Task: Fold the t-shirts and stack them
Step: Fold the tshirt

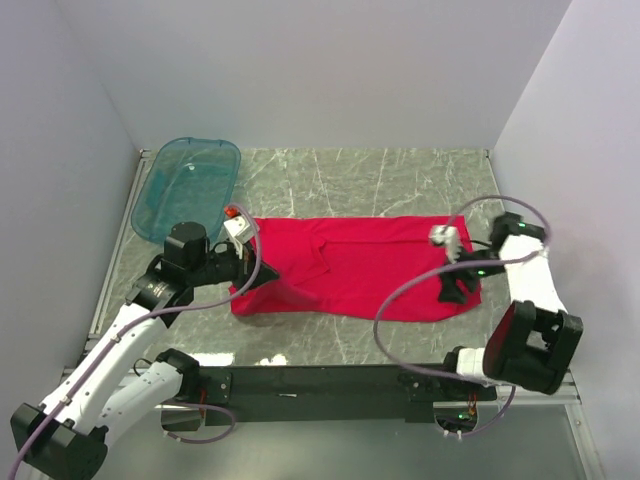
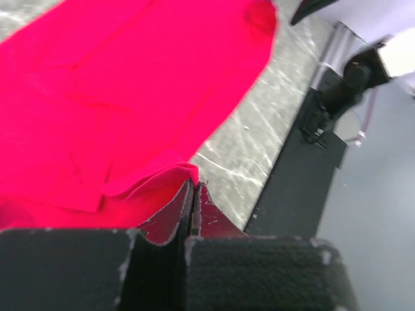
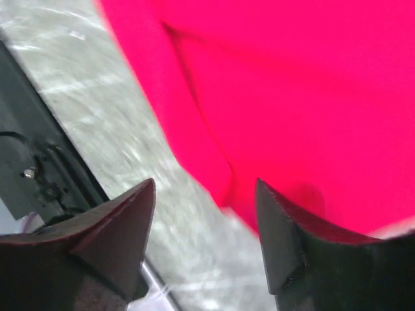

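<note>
Left gripper [image 2: 193,189], pressed together, pinched the near-left hem of the red t-shirt [image 1: 350,265] as I watched remotely; right gripper [image 3: 206,188] hung spread over its opposite end, the shirt lifted at the pinched hem and otherwise lying flat on the marble-patterned table [image 1: 400,170].
</note>
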### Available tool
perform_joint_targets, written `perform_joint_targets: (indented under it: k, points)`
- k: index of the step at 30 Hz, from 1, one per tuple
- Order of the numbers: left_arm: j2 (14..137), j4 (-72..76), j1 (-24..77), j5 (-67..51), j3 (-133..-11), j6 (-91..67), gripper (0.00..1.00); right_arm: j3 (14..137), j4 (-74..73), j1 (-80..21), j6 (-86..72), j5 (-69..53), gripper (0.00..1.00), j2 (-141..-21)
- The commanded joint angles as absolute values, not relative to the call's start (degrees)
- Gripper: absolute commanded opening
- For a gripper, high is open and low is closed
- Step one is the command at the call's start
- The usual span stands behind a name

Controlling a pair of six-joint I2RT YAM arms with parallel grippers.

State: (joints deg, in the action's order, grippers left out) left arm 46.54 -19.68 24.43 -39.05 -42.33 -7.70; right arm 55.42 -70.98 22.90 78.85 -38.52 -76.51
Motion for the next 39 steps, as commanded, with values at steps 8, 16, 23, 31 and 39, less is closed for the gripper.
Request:
perform_joint_targets:
  k: [8, 16, 23, 31, 39]
  points:
    - [42.01, -19.16, 26.19, -44.30, -40.52, -9.22, 0.01, 71.34, -63.98, -16.84, 85.61, -55.98, 0.91, -81.98]
    - [43.59, -22.06, 26.63, -46.14, -42.45, -5.98, 0.01, 104.37, -70.74, -34.35, 87.18, -58.71, 0.86, -108.43]
    - [43.16, -22.77, 26.81, -44.91, -42.01, -4.57, 0.01, 108.37, -71.28, -44.29, 90.96, -57.83, 0.85, -115.40]
    - [41.22, -23.20, 26.81, -42.72, -41.92, -4.31, 0.01, 105.47, -75.06, -49.04, 96.06, -55.73, 0.81, -115.93]
    - [39.38, -23.99, 26.81, -40.43, -41.92, -3.60, 0.01, 101.44, -70.16, -48.87, 89.84, -50.98, 0.47, -112.95]
